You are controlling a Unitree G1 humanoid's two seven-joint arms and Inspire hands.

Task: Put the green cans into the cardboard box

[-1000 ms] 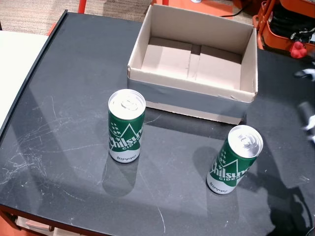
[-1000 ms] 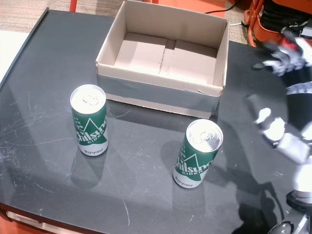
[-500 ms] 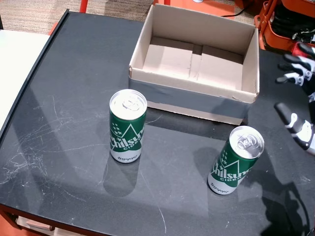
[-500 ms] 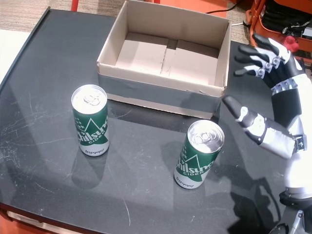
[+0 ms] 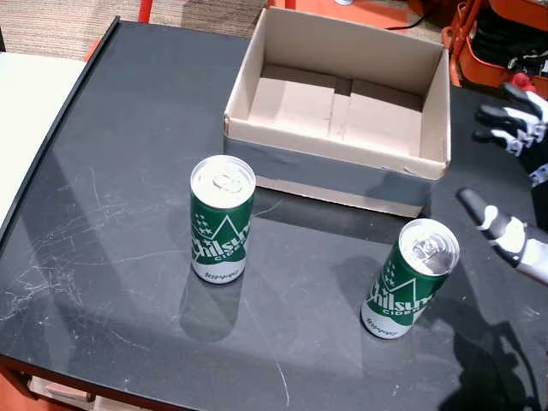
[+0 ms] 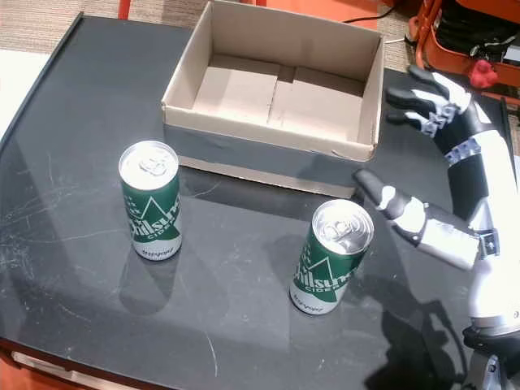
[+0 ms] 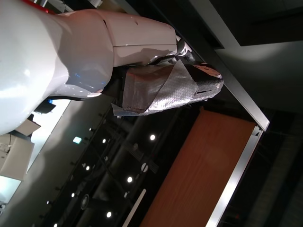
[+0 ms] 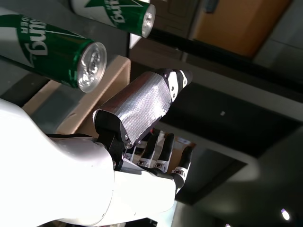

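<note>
Risk: right hand (image 6: 431, 175), spread open and empty at frame right beside the upright right green can (image 6: 331, 257), may tip it in a glancing approach; left hand (image 7: 170, 85) state cannot be told.

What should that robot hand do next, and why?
Probably slide the open right hand leftward to the nearer green can and close its fingers around it. That can stands upright beside the hand, untouched, and the cardboard box holds nothing.

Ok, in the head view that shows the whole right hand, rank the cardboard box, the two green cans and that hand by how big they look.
1. Cardboard box, clearly the largest.
2. Right hand, open, fingers spread.
3. The two cans: left can and right can look alike in size; I would not rank one over the other.
</note>
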